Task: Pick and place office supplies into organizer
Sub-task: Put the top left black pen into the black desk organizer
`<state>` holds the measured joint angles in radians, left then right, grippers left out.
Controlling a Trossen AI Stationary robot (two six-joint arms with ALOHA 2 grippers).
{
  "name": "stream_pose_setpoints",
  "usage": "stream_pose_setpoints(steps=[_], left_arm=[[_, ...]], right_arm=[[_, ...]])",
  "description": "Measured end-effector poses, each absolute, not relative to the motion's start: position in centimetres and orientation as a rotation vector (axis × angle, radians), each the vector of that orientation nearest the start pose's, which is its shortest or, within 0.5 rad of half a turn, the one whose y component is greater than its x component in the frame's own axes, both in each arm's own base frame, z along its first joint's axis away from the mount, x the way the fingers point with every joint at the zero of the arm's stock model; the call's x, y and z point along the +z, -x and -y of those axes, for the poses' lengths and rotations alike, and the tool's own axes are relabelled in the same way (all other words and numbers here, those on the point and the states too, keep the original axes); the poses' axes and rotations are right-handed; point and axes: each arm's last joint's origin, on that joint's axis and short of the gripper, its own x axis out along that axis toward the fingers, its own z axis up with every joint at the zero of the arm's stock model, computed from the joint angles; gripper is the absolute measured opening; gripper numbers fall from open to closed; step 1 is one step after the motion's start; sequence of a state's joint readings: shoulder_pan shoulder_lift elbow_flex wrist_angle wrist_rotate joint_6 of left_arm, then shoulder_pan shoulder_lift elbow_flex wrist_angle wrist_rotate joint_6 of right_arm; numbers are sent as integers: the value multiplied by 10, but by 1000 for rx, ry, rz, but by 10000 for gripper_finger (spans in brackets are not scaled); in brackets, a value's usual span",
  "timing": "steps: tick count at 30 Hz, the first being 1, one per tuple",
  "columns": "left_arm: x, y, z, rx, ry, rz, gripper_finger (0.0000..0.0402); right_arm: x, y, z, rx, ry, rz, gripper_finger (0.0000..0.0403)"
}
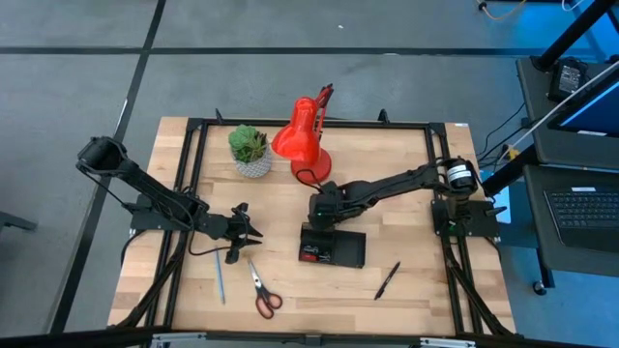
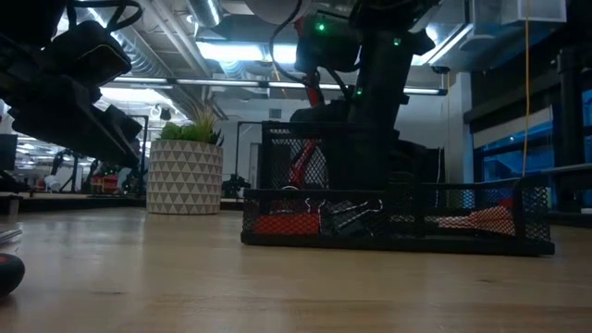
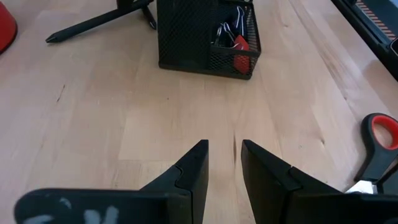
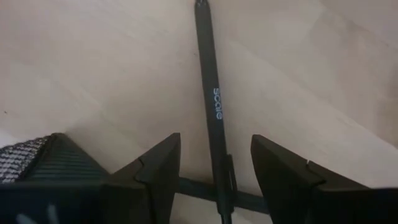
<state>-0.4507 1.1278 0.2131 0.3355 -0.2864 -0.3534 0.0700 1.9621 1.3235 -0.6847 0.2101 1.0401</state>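
Note:
The organizer (image 1: 334,247), a low black mesh tray, stands mid-table; black clips and a red block (image 3: 235,43) lie in it. A black pen (image 4: 208,81) lies flat on the wood at its far side. My right gripper (image 4: 216,146) hangs open over that pen, pointing steeply down, one finger on either side and clear of it. My left gripper (image 3: 224,146) hovers open and empty left of the organizer. A second black pen (image 1: 387,280), a thin blue pen (image 1: 220,280) and red-handled scissors (image 1: 263,292) lie near the front edge.
A red desk lamp (image 1: 305,135) and a small potted plant (image 1: 250,150) stand at the back of the table. A black metal frame (image 1: 193,174) runs along the table's edges. Bare wood lies between the organizer and my left gripper.

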Motion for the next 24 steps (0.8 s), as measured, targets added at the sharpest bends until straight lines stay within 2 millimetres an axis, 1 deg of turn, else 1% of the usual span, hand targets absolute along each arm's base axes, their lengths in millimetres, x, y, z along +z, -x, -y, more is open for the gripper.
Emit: stream_pose_setpoints(steps=[17,24], left_arm=[[132,-169,73,-61,137,-560,90],[132,-169,73,-61,138,-560,90]], right_arm=[[151,-372,-20,-791,-728,-1104,197],[151,-373,-21,-822,-776,-1082,197]])
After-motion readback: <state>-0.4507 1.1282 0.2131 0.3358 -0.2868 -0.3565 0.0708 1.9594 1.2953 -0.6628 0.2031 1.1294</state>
